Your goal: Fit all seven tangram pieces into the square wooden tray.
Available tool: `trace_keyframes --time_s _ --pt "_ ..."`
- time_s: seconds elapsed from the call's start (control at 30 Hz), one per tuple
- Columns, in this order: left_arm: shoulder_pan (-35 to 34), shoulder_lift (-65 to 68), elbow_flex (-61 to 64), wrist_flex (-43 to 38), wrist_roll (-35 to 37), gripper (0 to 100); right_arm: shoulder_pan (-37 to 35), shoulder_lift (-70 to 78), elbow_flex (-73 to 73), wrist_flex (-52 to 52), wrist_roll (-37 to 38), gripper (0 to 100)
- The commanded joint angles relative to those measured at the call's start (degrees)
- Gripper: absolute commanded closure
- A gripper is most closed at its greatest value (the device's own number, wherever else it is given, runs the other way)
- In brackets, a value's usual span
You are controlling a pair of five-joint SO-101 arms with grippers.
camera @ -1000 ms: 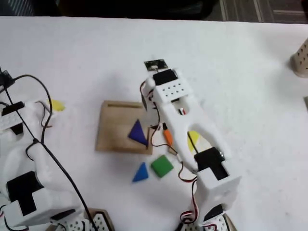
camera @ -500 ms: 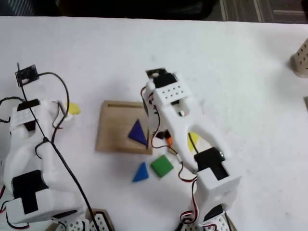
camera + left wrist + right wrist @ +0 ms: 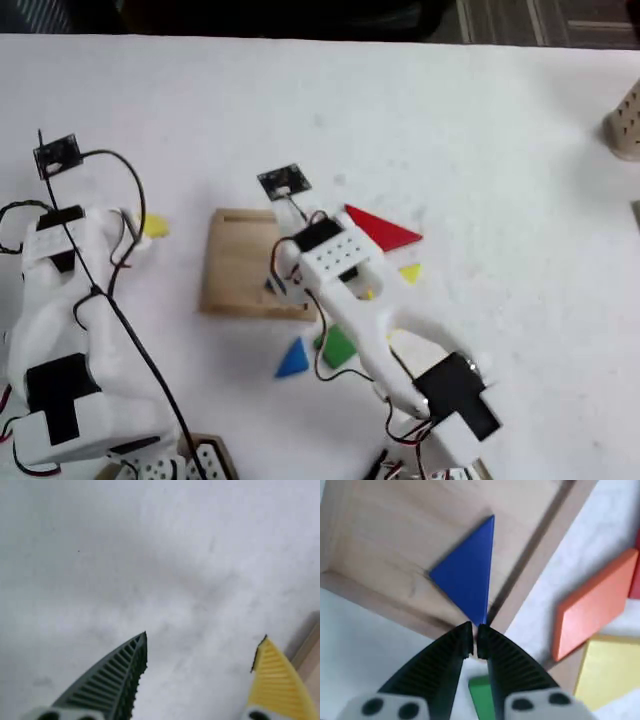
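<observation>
One piece is in: a blue triangle (image 3: 467, 572) lies flat in the tray (image 3: 235, 265), its corner just ahead of the closed, empty right jaws. Beside them, outside the tray, lie the orange piece (image 3: 592, 615), yellow piece (image 3: 607, 672), green square (image 3: 336, 348), red triangle (image 3: 380, 230) and small blue triangle (image 3: 292, 358). The left jaws gape over bare surface (image 3: 100, 555). I judge most of the fitting is left to do.

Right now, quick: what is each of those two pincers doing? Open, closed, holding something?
Left pincer: open, holding nothing.
Right pincer: closed, holding nothing, its tips at a corner of the flat blue triangle piece.
</observation>
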Motion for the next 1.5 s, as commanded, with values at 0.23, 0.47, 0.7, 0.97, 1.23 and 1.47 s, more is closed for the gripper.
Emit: trace_keyframes --time_s 0.23,0.47,0.7,0.97,1.23,1.47 --pt "0.6 -0.3 -0.4 -4.4 -0.7 98 1.5 -3.0 0.3 -2.9 0.7 98.1" --pt "0.6 -0.3 -0.3 -4.3 -0.7 98 3.3 -1.8 0.5 -3.0 0.7 98.1" --pt "0.7 -0.3 0.8 -4.7 -0.7 98 1.5 4.4 0.1 -6.3 0.7 98.1" --pt "0.7 -0.3 1.1 -6.5 -0.6 98 -2.5 5.1 -2.2 -6.0 0.4 98.1" --pt "0.7 -0.3 1.2 -6.7 -0.6 98 -4.3 5.0 -6.9 -6.0 0.4 98.1" --pt "0.7 -0.3 1.2 -6.7 -0.6 98 0.1 1.6 -6.8 -0.5 0.7 98.1"
